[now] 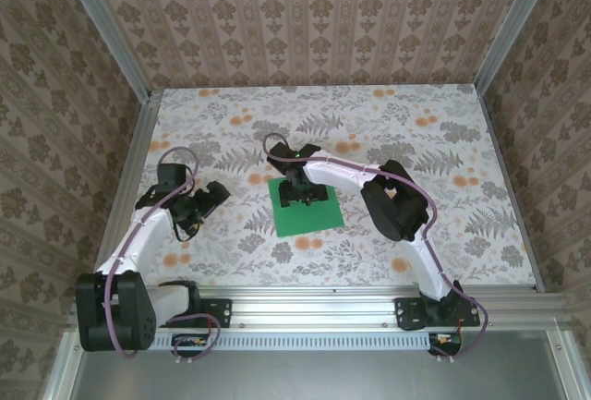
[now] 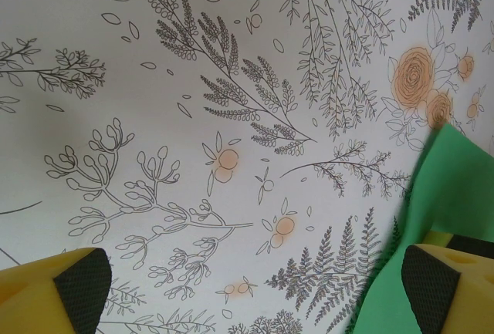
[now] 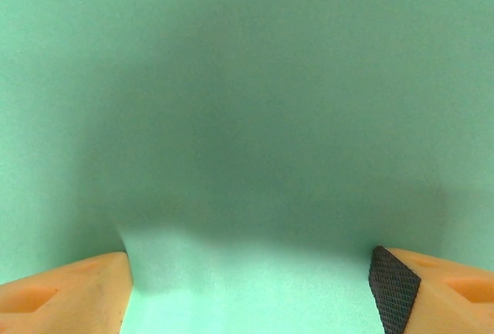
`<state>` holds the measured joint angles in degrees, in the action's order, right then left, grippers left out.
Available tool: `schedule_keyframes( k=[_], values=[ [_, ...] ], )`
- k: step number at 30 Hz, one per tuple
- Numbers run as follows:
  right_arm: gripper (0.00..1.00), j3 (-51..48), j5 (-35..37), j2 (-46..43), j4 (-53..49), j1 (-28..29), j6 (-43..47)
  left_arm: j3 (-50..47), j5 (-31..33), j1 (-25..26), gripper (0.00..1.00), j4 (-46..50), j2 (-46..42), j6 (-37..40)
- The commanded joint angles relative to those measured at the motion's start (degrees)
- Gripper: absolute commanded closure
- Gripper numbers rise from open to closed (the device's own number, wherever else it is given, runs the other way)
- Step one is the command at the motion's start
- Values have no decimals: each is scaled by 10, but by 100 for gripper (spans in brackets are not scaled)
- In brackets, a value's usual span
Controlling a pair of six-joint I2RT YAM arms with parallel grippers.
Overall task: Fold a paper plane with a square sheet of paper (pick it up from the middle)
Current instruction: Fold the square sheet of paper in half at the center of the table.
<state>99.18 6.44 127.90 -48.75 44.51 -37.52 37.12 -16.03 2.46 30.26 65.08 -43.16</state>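
Observation:
The square sheet of paper lies flat on the floral table, bright green, near the middle. My right gripper reaches down onto its far half from the right. In the right wrist view the paper is very close under the open right gripper, whose orange fingers stand wide apart with a shadow between them. My left gripper rests left of the sheet, apart from it. In the left wrist view the left gripper is open over bare tablecloth, and the paper's edge shows by its right finger.
The floral tablecloth covers the table inside wallpapered walls with aluminium posts. A metal rail with the arm bases runs along the near edge. The right arm's elbow stands right of the sheet.

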Motion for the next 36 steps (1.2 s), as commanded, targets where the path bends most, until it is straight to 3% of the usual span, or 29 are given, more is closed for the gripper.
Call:
schedule_keyframes(
  k=[1,8,12,16,22,30,36],
  values=[
    [20,-37,-25,40,-21,-2,-8,3,6,-6,0,12,-7,16],
    [25,-36,-22,39,-22,-3,-8,0,6,-5,0,12,-9,17],
    [34,-29,-37,26,-10,-2,-7,-2,3,-6,0,11,-11,14],
    [52,-37,-106,-21,48,-4,-2,-7,-13,-5,0,2,-11,11],
    [69,-104,-264,-125,191,-24,-16,-25,-68,-3,0,-45,-14,5],
    [71,-228,-423,-186,359,-84,-54,-47,-137,36,7,-137,-15,-15],
    [69,-292,-456,-188,412,-119,-42,-50,-129,100,15,-196,7,-41]
  ],
)
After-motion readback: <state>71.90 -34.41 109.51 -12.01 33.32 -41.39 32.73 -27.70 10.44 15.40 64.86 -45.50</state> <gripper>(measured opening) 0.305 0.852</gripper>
